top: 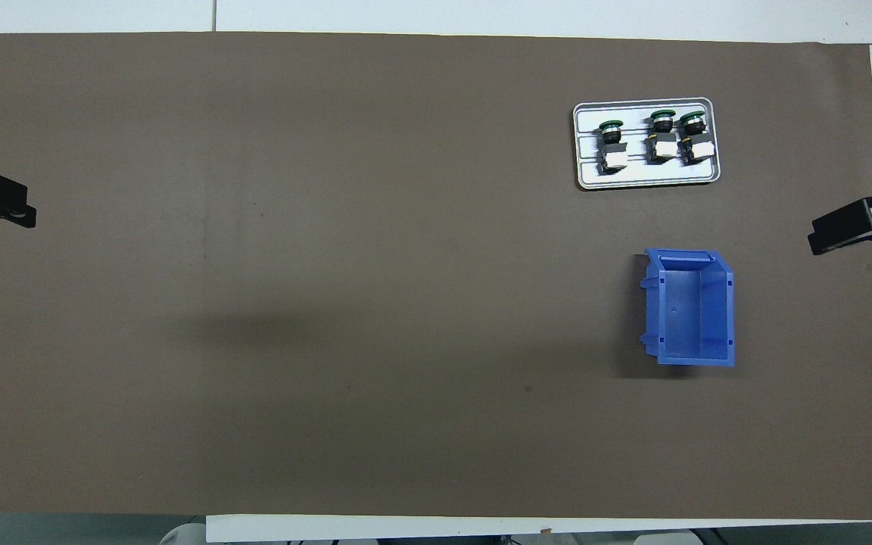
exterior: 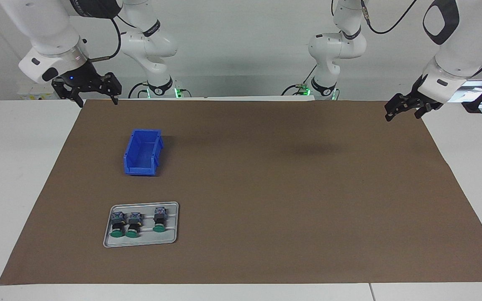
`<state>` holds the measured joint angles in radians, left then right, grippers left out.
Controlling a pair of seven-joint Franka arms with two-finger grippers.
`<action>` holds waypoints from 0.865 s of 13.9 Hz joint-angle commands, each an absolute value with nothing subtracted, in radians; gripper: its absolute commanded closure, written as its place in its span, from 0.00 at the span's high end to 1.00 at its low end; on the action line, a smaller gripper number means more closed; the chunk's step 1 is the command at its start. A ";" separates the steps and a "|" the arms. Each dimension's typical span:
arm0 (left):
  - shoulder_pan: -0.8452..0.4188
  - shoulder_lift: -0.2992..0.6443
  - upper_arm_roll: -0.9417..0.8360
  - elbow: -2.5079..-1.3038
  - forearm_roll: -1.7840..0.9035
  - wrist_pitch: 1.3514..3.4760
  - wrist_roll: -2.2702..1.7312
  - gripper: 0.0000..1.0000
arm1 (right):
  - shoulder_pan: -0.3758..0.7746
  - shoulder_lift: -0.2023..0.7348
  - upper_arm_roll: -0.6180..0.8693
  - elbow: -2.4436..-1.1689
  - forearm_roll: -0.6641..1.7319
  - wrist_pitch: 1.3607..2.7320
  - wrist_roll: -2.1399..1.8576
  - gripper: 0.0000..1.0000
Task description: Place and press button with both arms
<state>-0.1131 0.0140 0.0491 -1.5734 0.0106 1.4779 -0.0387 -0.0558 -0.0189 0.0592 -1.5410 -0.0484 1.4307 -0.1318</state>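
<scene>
Three push-button switches lie in a shallow grey tray (exterior: 140, 241) (top: 646, 176) on the brown mat (exterior: 266, 188) (top: 330, 303) that covers the worktop, toward the right arm's end of it. Each has a round flat green cap, a black barrel and a pale grey-blue rear block, and each lies on its side with the cap pointing away from the robots. Two of them, the outer button (exterior: 117, 225) (top: 693, 136) and the middle button (exterior: 134, 225) (top: 661, 136), lie just beside each other at the tray's end toward the right arm's side; the third button (exterior: 159, 221) (top: 611, 141) lies apart from the pair, nearer the tray's other end. A blue open-topped bin (exterior: 142, 152) (top: 692, 309) stands on the mat nearer to the robots than the tray, separate from it, and nothing shows inside it. The right pincer (exterior: 94, 99) (top: 833, 231) hangs in the air over the mat's edge at the right arm's end, its fingers spread and holding nothing. The left pincer (exterior: 404, 110) (top: 4, 203) hangs over the mat's edge at the left arm's end, well apart from tray and bin, likewise spread and holding nothing. The two white arms stand on green-lit bases (exterior: 163, 90) at the worktop's edge.
</scene>
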 commanded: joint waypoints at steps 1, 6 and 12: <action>-0.114 -0.006 0.052 -1.594 0.014 1.477 -0.040 1.00 | -0.040 0.012 0.067 -1.563 -0.044 1.566 -0.143 0.99; -0.110 -0.006 0.052 -1.594 0.014 1.482 -0.040 1.00 | 0.015 0.251 0.071 -1.533 -0.023 1.834 0.006 1.00; -0.109 -0.006 0.052 -1.594 0.014 1.482 -0.040 1.00 | 0.057 0.486 0.071 -1.523 -0.020 2.109 0.107 0.99</action>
